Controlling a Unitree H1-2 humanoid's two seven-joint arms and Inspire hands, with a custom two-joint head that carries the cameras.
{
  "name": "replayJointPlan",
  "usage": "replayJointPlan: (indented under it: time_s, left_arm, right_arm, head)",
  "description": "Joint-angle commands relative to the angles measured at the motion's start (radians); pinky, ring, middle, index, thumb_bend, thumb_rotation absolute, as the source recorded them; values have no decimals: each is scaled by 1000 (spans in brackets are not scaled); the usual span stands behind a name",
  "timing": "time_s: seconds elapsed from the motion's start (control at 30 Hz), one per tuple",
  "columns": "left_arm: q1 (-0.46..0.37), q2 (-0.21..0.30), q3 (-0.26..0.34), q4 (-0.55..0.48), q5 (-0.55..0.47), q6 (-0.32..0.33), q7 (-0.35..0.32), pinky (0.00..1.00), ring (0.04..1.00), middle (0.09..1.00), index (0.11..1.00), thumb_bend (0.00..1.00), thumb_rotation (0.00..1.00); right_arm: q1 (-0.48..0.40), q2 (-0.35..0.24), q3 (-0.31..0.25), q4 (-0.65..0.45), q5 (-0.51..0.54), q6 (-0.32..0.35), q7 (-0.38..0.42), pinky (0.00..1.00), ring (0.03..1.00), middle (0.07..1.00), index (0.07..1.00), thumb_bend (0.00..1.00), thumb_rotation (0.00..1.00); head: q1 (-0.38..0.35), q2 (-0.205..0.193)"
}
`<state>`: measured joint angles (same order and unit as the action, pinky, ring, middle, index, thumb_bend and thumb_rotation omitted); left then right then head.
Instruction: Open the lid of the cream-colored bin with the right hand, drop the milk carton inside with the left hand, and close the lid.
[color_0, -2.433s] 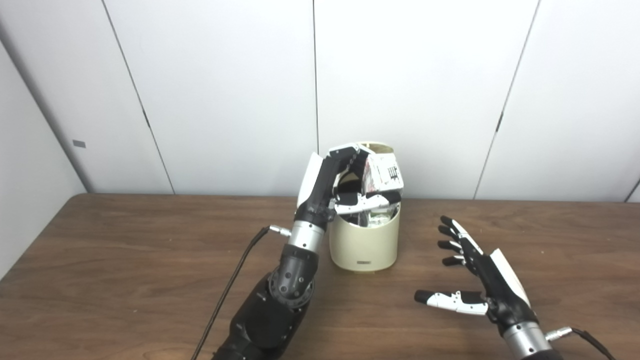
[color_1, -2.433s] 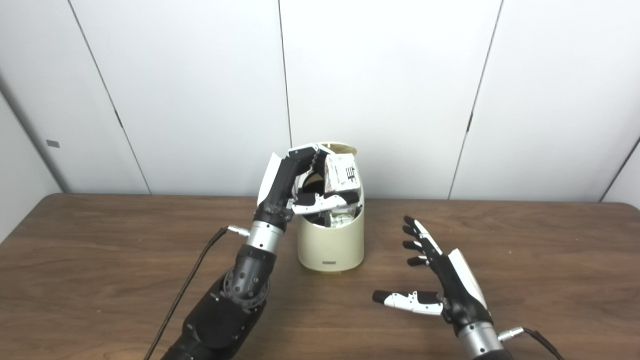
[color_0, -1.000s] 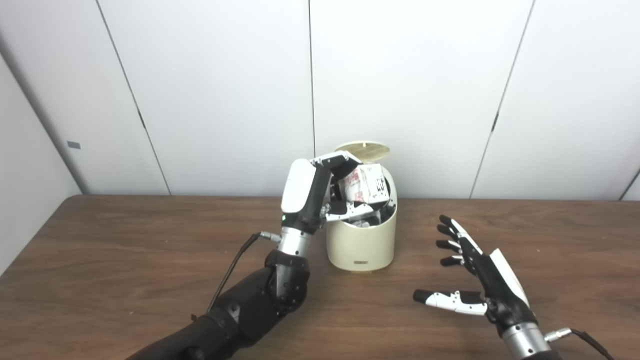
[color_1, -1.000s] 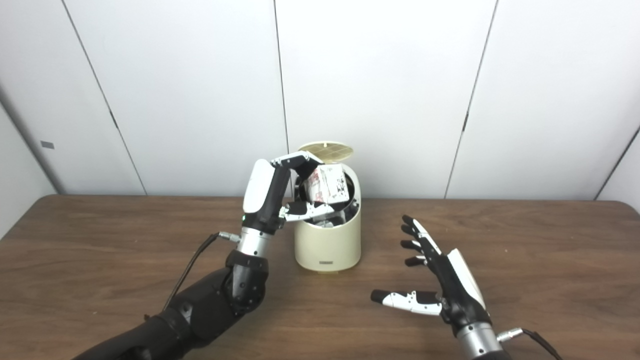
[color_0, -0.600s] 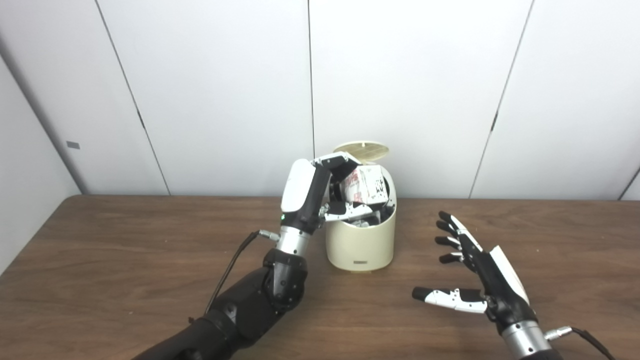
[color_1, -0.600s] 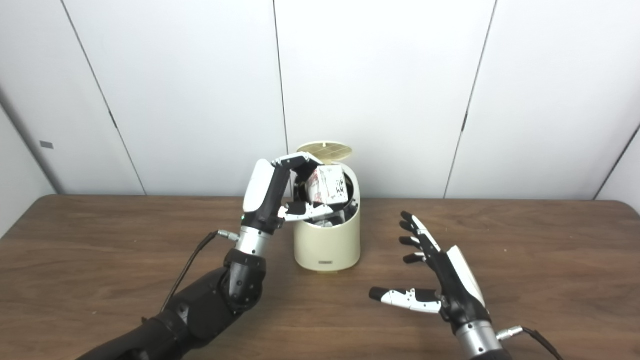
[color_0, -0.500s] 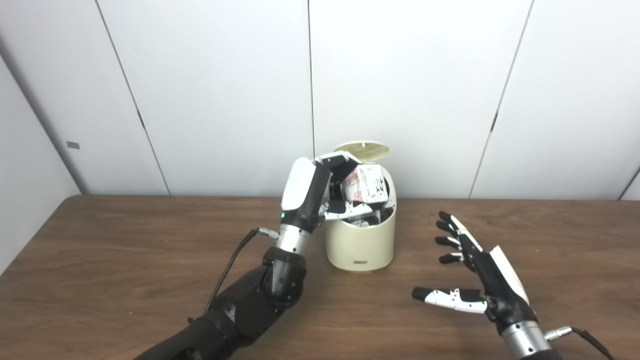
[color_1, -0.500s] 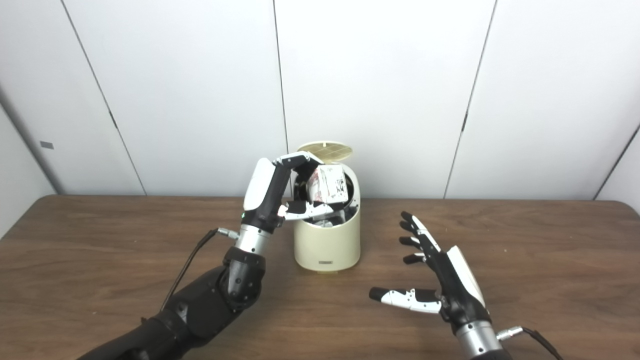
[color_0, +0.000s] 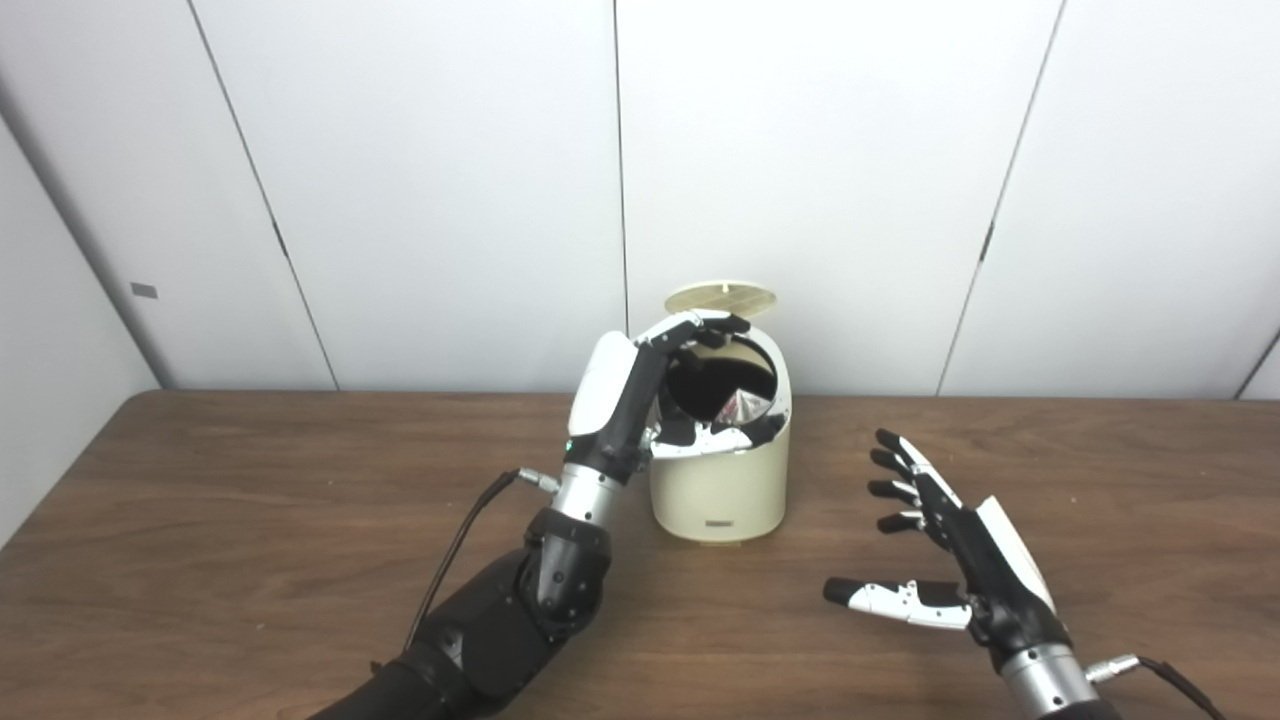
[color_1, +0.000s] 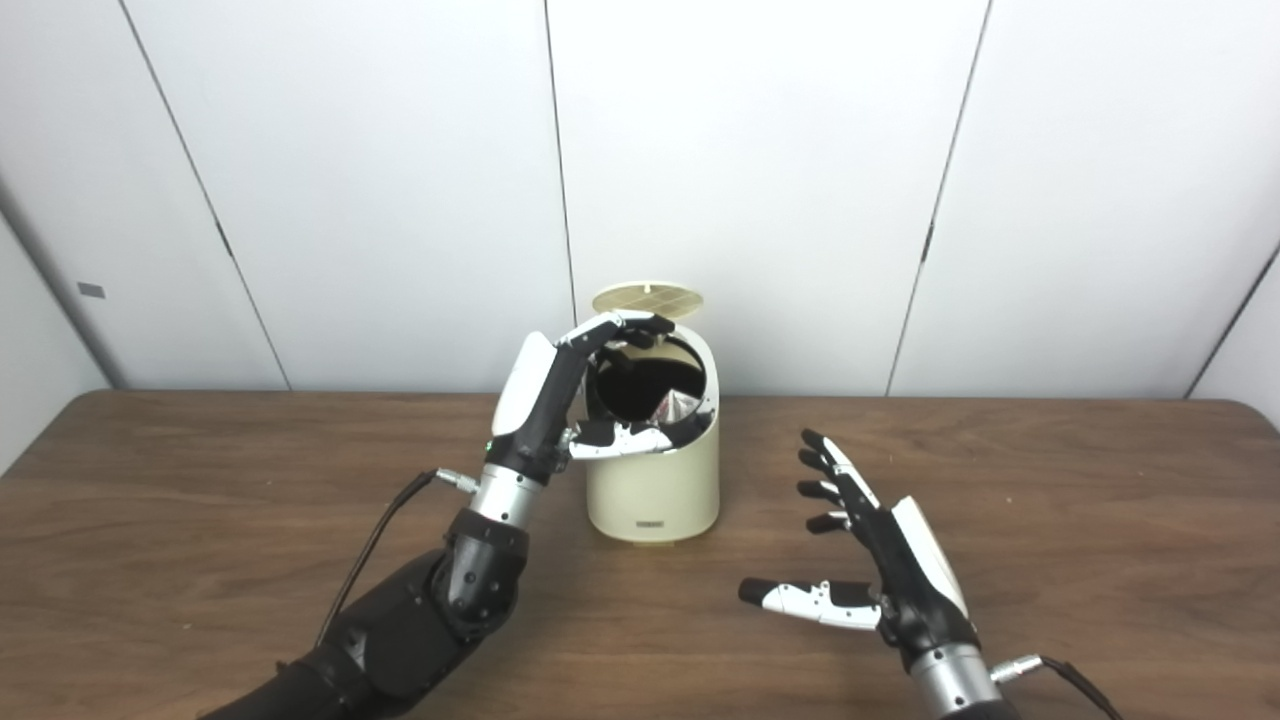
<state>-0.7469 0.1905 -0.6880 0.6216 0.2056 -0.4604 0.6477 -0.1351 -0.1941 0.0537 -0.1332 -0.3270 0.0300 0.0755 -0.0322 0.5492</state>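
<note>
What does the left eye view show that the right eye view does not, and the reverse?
Only the left eye view: a longer stretch of the left edge of the table. Only the right eye view: its rounded far right corner. Both: the bin with lid up, the milk carton inside, the left hand open at its mouth, the right hand open.

Two head cameras side by side, facing table (color_0: 250, 560), both sharing it
</note>
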Motion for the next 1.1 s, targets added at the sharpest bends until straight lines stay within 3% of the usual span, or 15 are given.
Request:
replayJointPlan:
  time_s: [0.0,0.17,0.4,0.57,0.77,0.87,1.0,1.07]
  left_arm:
    - [-27,20,20,-34,10,-10,2,549,668,718,715,843,201]
    - [-12,33,35,-76,10,-10,1,537,643,696,701,820,187]
    - [35,72,68,-198,-5,-10,1,483,556,618,640,751,82]
    - [92,111,152,-318,-66,-10,-91,483,548,597,619,680,25]
    - [154,146,312,-425,-186,-9,-341,623,728,765,759,693,70]
    - [190,137,399,-463,-250,-8,-438,637,739,789,796,713,108]
    - [253,124,490,-538,-331,91,-530,628,722,793,818,732,207]
    - [290,112,530,-582,-334,152,-549,585,701,776,808,718,183]
  right_arm:
    - [-32,-9,-6,-25,12,-34,-11,680,825,908,936,789,346]
    - [-31,-8,-6,-32,16,-22,-5,689,828,910,937,791,340]
    - [-30,-10,-8,-27,20,-28,-4,685,829,908,935,778,314]
    - [-33,-16,-10,-28,24,-37,-1,679,829,910,934,767,319]
    - [-37,-20,-8,-12,26,-50,-4,659,822,908,929,775,317]
    - [-37,-22,-4,-13,20,-48,-4,667,822,910,934,782,343]
    - [-38,-24,-6,-14,26,-41,-2,674,823,908,935,778,331]
    - [-39,-23,-7,-22,30,-33,0,682,826,905,934,780,323]
  head:
    - [-1,1]
    - [5,2]
    - [12,3]
    - [18,3]
    - [24,3]
    - [27,4]
    - [31,6]
    - [34,8]
